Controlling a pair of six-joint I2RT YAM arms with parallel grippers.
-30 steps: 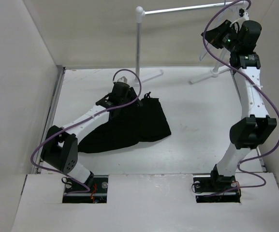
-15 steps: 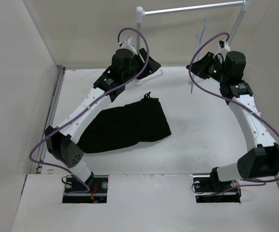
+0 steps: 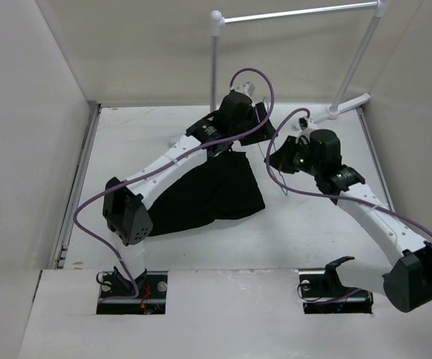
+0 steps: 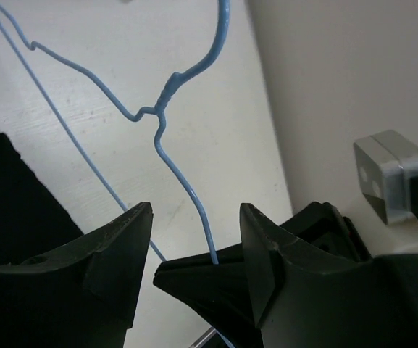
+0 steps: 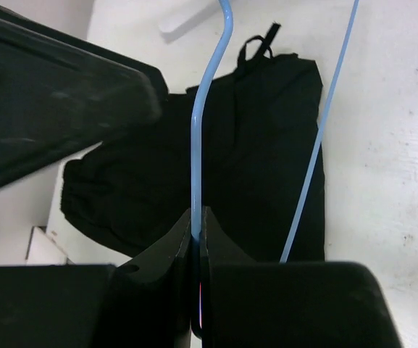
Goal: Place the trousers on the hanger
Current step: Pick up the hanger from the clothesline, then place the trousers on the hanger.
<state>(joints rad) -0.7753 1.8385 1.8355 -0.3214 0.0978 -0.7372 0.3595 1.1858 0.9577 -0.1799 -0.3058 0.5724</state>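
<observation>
Pinches a thin pale-blue wire clothes hanger (image 5: 195, 167) in the right end effector (image 5: 196, 217), fingers pressed together on the straight run of wire below the twisted neck. Holds the hanger aloft over the white table (image 3: 313, 224), toward its far middle, hook end up and away from the wrist. Sets the left end effector (image 4: 194, 210) around the same wire, jaws apart, one black finger (image 4: 122, 246) on either side and neither seen touching the blue strand; meets the right end effector just below, almost tip to tip. Leaves the large plain black soft-fabric trousers (image 3: 201, 194) lying spread out flat on the table, under the outstretched left arm and just left of the hanger, a small loop showing at the far corner. Looks down through the hanger's open triangle, in the right wrist view, onto the dark cloth spread below. Frames a white tubular garment rack (image 3: 290, 13) at the far edge of the table, well apart from both end effectors.
</observation>
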